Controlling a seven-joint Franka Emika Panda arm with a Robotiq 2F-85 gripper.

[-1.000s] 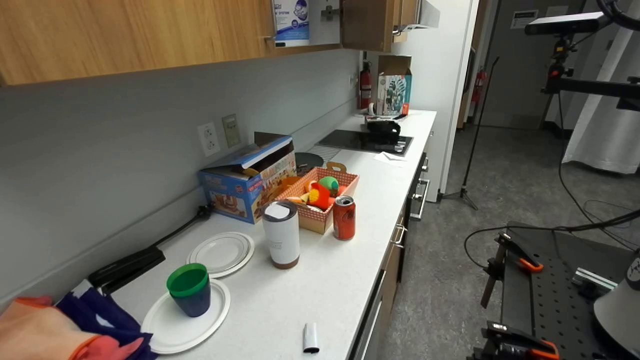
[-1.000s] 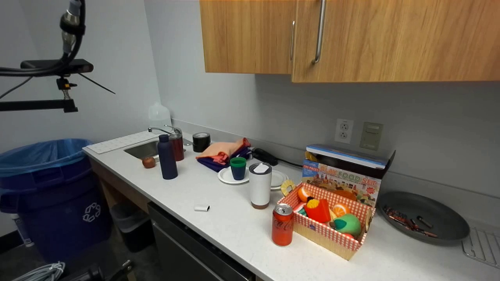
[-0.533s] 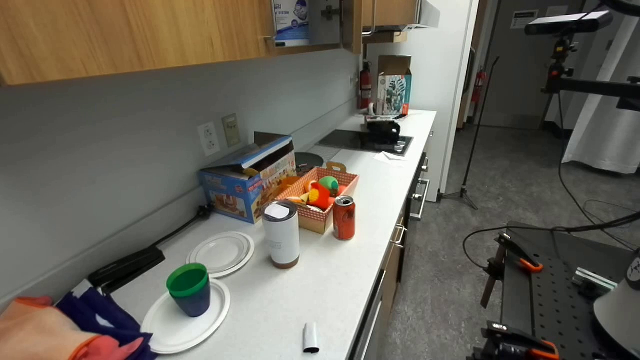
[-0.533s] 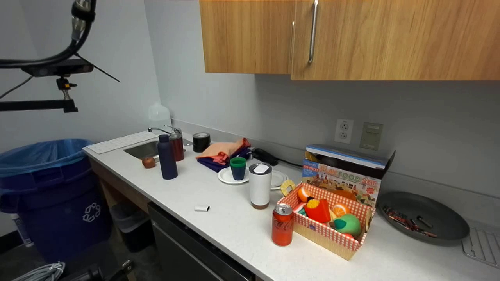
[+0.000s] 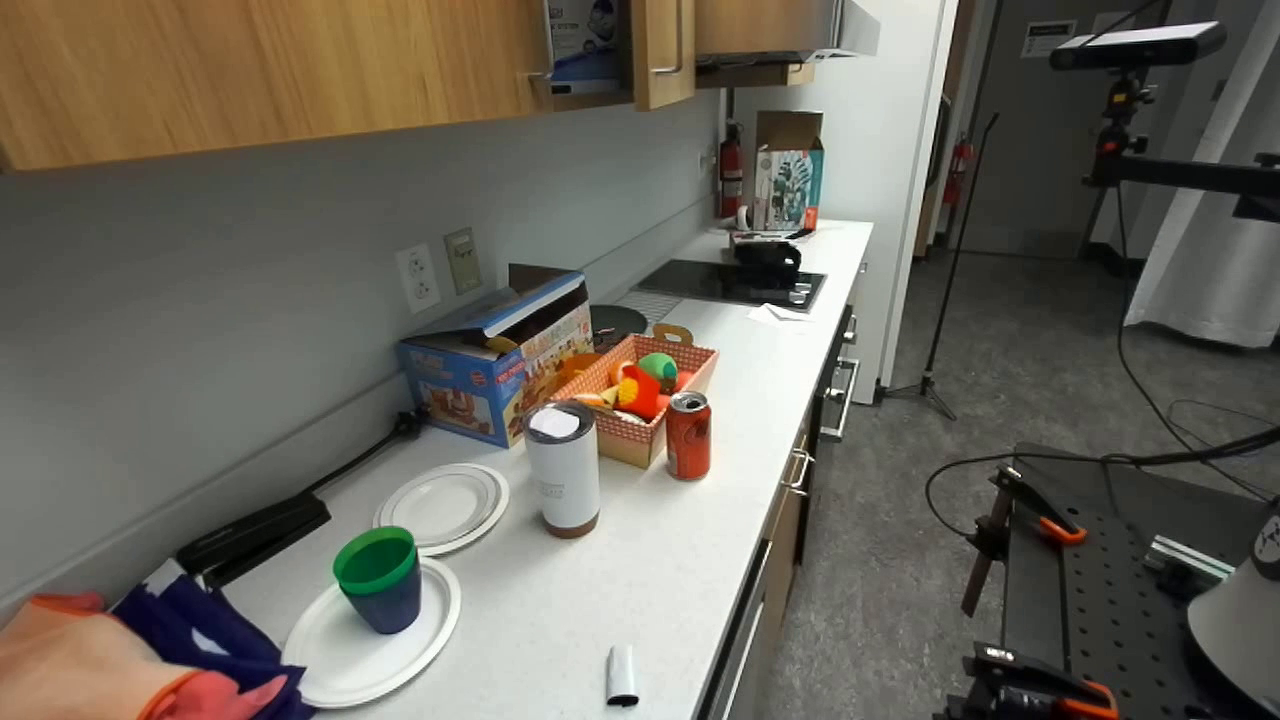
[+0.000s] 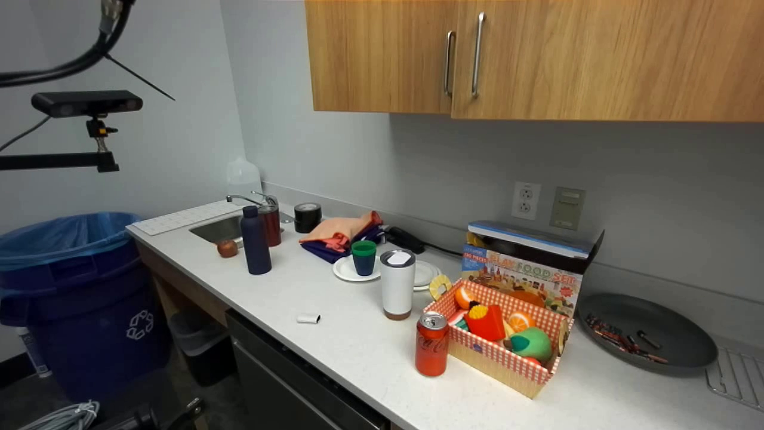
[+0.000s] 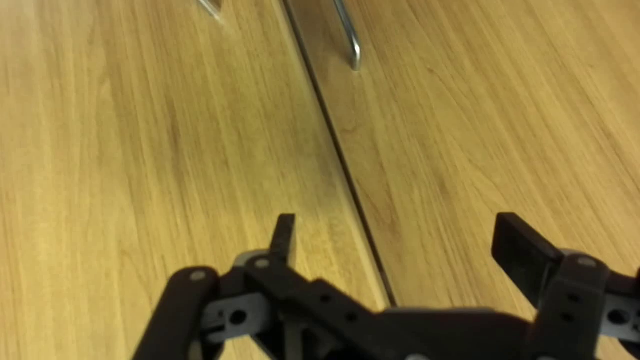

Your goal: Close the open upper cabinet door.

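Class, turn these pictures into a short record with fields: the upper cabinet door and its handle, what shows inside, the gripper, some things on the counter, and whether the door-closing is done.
Upper cabinet door: partly open
Handle: vertical silver bar
Visible inside: part of a box
Neighbouring door: appears shut
Gripper: open; seen only in the wrist view
Counter: red can beside a basket of play food; white tumbler upright; cup on a white plate
Task done: no, the door is not yet closed

One gripper (image 7: 399,234), two upper-cabinet handles (image 6: 477,58), one soda can (image 6: 431,349)
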